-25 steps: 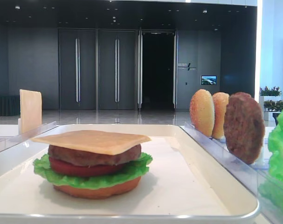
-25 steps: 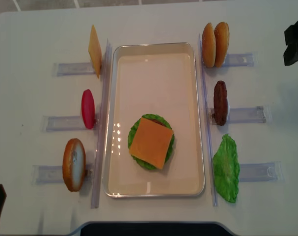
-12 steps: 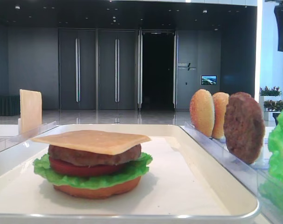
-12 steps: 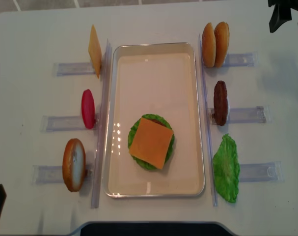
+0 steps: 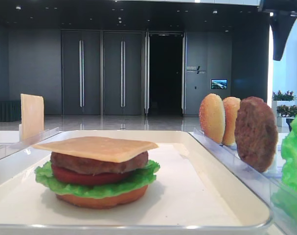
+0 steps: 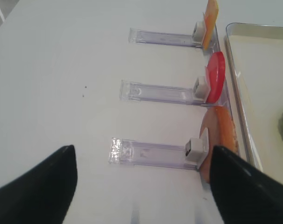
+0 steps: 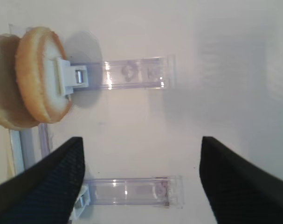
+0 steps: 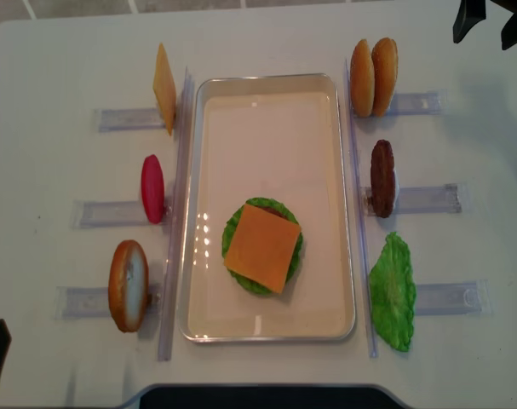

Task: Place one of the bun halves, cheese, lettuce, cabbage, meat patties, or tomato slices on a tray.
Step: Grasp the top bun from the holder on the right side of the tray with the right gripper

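The white tray (image 8: 267, 79) lies in the middle of the table. On it sits a stack topped by a cheese (image 8: 262, 247) slice over patty, tomato, lettuce and bun (image 5: 97, 198). My right gripper (image 8: 488, 24) hangs open, holding nothing, at the far right, beyond two upright bun halves (image 8: 373, 77). From the right wrist the bun halves (image 7: 38, 91) sit left of the open gripper (image 7: 140, 156). My left gripper (image 6: 141, 163) is open over bare table beside a racked bun half (image 6: 220, 140). No cabbage is in view.
Clear plastic racks flank the tray. On the right stand a meat patty (image 8: 382, 177) and lettuce (image 8: 392, 291). On the left stand a cheese slice (image 8: 164, 88), a tomato slice (image 8: 152, 188) and a bun half (image 8: 128, 285). The meat patty's rack (image 7: 132, 191) lies below the right gripper.
My right gripper has moved farther back and left, towards the pair of bun halves, staying open. Its finger now shows in the low view's top right corner. The left arm has not moved.
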`<state>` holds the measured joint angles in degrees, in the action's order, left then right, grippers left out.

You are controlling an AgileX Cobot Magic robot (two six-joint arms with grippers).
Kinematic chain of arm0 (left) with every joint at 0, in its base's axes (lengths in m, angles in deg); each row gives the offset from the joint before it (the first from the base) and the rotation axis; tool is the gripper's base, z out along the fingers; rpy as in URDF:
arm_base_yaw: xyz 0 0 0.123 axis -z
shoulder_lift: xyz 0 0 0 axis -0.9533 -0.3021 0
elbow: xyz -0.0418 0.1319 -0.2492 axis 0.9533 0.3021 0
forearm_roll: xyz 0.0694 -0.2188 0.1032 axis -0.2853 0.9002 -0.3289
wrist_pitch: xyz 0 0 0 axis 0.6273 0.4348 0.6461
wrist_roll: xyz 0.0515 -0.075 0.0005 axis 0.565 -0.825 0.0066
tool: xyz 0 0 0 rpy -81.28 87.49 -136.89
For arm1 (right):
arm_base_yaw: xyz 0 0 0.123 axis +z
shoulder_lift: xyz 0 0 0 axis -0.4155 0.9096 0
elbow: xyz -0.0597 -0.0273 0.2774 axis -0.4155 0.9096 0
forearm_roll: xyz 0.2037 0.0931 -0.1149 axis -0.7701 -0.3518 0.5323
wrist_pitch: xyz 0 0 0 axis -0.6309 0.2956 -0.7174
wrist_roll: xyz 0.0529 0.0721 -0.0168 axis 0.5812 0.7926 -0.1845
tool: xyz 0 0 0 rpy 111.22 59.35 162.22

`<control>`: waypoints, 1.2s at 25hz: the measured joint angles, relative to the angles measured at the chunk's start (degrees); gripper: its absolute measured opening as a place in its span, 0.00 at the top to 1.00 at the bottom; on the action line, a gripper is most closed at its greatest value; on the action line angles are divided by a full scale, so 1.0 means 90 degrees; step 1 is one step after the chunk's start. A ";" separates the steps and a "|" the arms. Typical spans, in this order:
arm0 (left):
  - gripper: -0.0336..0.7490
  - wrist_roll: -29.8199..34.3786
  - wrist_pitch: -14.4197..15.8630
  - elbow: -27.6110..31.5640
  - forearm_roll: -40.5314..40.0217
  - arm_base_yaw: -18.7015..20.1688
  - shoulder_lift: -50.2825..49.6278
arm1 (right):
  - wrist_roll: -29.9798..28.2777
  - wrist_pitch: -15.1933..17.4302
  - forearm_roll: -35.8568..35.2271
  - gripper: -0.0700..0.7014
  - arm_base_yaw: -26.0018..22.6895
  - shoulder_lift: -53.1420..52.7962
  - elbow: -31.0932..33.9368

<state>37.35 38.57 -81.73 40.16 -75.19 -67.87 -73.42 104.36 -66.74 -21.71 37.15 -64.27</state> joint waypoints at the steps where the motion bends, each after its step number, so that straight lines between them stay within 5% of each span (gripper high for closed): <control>1: 0.07 0.0000 0.0000 0.0000 0.0000 0.0000 0.0000 | 0.0090 0.0000 0.0000 0.24 0.0084 0.0000 -0.0008; 18: 0.07 0.0000 0.0000 0.0000 0.0000 0.0000 0.0000 | 0.1769 -0.0486 0.0237 0.29 0.2257 0.0000 -0.0315; 23: 0.07 0.0000 0.0000 0.0000 0.0000 0.0000 0.0000 | 0.1810 -0.0855 0.0237 0.30 0.2554 0.0023 -0.0315; 30: 0.07 0.0000 0.0000 0.0000 0.0000 0.0000 0.0000 | 0.1810 -0.0916 0.0561 0.30 0.2576 0.0342 -0.0315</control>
<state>37.35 38.57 -81.73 40.16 -75.19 -67.87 -57.12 96.12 -61.69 1.47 40.23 -67.11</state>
